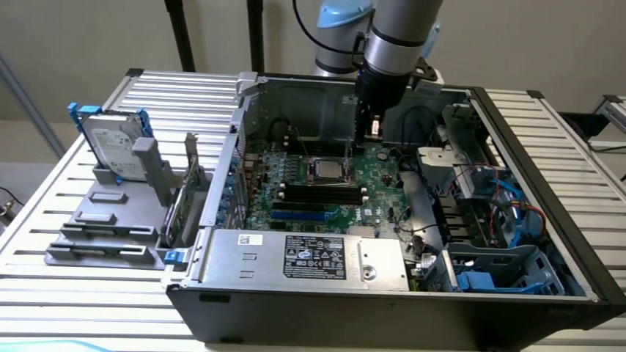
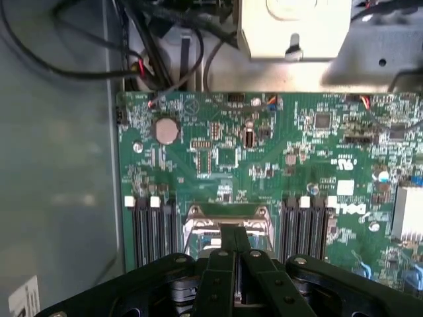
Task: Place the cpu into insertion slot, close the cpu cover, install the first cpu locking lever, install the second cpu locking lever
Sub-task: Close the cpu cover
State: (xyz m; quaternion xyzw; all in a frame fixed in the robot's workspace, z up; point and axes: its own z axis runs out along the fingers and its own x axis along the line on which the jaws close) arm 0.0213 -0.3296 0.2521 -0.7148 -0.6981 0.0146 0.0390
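Hand (image 2: 231,254) is hovering pinched shut, empty, just over cpu cover (image 2: 254,221) on insertion slot (image 1: 326,170); probably cover-closing step, calling for square downward pressing.

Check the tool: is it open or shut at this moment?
Shut. In the wrist view the tool has its two fingers pressed together with no gap between them.

Soft, even light; deeper shadow inside the computer case (image 1: 391,315), pale sheen on its wall.
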